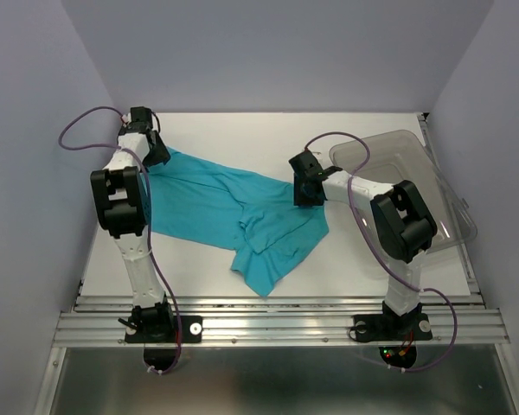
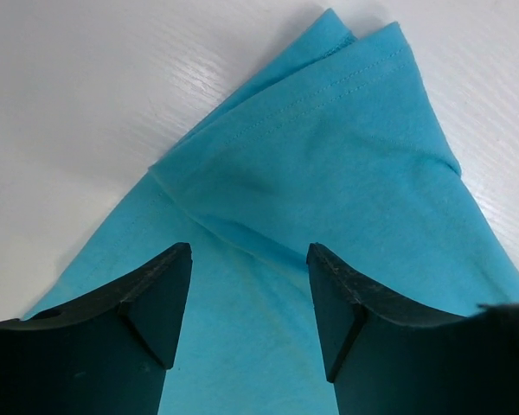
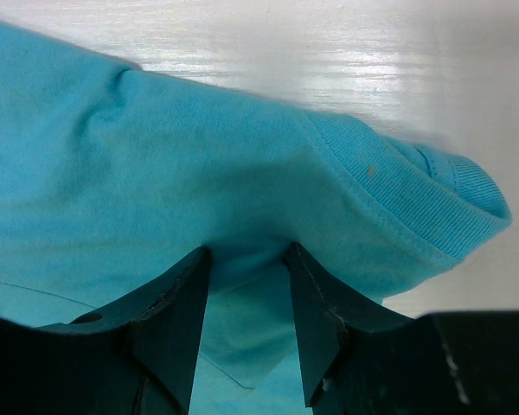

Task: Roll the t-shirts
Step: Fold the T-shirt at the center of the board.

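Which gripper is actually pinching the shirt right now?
The right gripper: t-shirt fabric bunches between its fingers. The left gripper stands open over flat cloth.

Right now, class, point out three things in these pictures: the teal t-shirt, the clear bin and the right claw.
t-shirt (image 1: pixel 216 203), top view, flat middle of the cloth.
clear bin (image 1: pixel 424 164), top view, its bare floor.
right claw (image 3: pixel 246 259), right wrist view, midway between the fingertips, where cloth is bunched.

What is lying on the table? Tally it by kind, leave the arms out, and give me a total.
teal t-shirt: 1
clear plastic bin: 1
Total: 2
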